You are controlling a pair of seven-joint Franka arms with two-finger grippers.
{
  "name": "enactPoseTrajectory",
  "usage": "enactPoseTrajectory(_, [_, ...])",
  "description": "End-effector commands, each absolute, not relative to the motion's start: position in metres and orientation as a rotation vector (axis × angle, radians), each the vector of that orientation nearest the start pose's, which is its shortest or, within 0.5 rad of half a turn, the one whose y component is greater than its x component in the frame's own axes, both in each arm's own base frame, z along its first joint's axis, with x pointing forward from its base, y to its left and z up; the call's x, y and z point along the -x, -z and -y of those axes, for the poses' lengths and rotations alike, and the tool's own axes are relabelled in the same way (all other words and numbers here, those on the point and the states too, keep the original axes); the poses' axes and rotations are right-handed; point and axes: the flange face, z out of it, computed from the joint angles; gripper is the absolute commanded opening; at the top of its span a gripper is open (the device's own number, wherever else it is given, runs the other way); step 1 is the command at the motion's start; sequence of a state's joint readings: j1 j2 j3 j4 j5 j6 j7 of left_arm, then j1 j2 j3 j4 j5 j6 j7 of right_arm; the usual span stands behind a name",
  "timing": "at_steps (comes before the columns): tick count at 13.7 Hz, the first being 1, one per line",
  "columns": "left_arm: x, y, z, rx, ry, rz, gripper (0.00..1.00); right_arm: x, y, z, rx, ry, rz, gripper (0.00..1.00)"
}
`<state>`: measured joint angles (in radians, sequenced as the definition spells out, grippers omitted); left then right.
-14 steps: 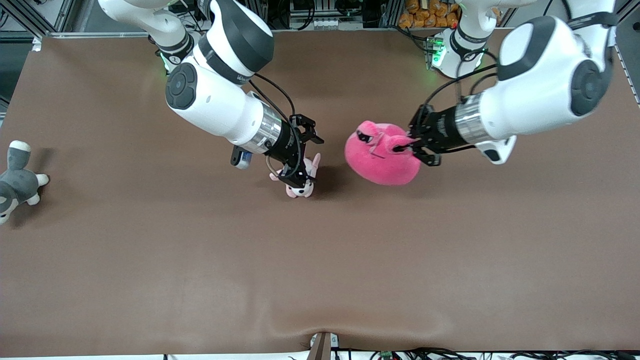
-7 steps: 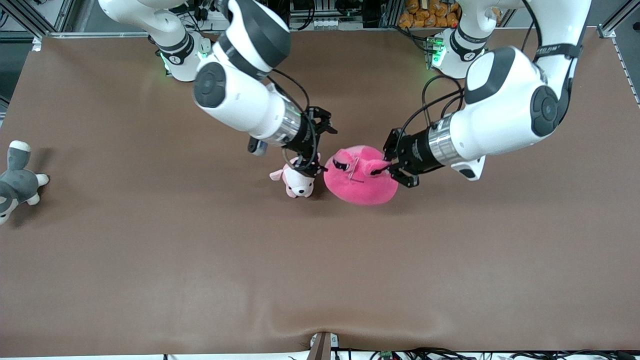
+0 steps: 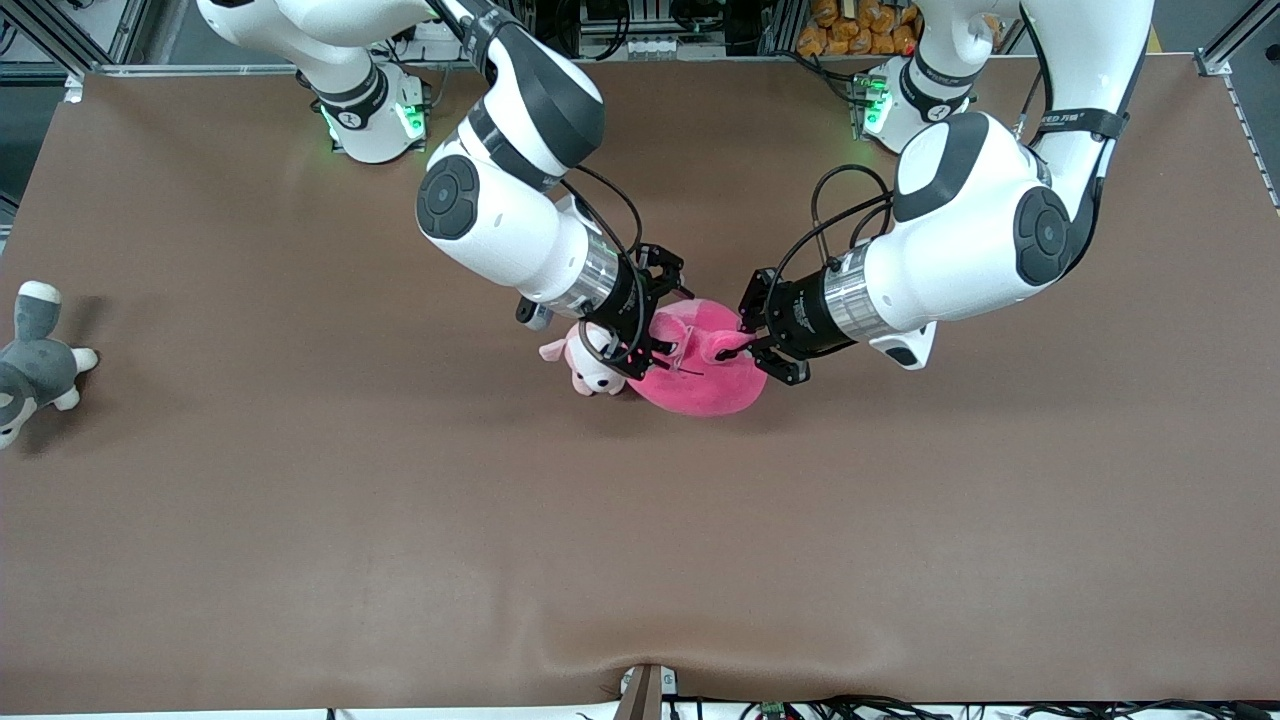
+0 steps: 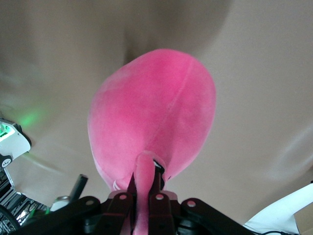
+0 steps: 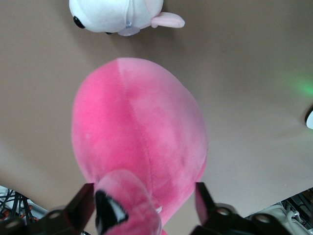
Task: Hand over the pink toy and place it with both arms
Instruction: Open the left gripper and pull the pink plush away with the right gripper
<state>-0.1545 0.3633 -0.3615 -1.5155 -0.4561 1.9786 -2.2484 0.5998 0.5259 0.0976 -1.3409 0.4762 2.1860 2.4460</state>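
Handover at mid-table. The left gripper [image 3: 742, 346] stays clamped on a small flap of the pink toy [image 3: 700, 375], holding it up well above the table [image 3: 300, 520], beside the small puppy plush [image 3: 587, 367]. Within the last second both arms have converged: the right gripper [image 3: 664, 318], earlier over the puppy plush with the toy well apart, now brackets the toy's face end, its fingers [image 5: 78, 208] wide on either side and apparently beginning to narrow. Transfer is judged imminent; release by the left gripper remains. A grey-and-white plush [image 3: 35, 360] lies at the right arm's end of the table.
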Motion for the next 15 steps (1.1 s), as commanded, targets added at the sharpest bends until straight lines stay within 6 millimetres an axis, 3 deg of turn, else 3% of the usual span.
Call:
enactPoseTrajectory(1, [-0.595,-0.496,0.332,-1.588,0.761,-2.325,0.0,-0.564,-0.471,-0.483,1.543,-0.6,-2.284,0.0])
enactPoseTrajectory(6, [-0.594,-0.499,0.33,-1.619,0.713,-2.317,0.0,-0.571,-0.478,-0.472,1.518,-0.602,-2.293,0.0])
enactPoseTrajectory(7, [-0.594,-0.498,0.329,-1.643,0.681,-2.319,0.1,-0.573,-0.479,-0.469,1.514,-0.601,-2.298,0.0])
enactPoseTrajectory(8, [-0.592,-0.499,0.327,-1.69,0.617,-2.324,0.81,-0.576,-0.48,-0.462,1.514,-0.604,-2.311,0.0])
enactPoseTrajectory(9, [-0.59,-0.496,0.325,-1.747,0.551,-2.335,1.0,-0.583,-0.484,-0.452,1.513,-0.611,-2.327,0.0])
enactPoseTrajectory(12, [-0.581,-0.504,0.316,-1.955,0.378,-2.311,1.0,-0.604,-0.509,-0.407,1.53,-0.636,-2.397,0.0])
enactPoseTrajectory(15, [-0.577,-0.528,0.29,-2.244,0.305,-2.155,1.0,-0.625,-0.553,-0.321,1.51,-0.614,-2.432,0.0])
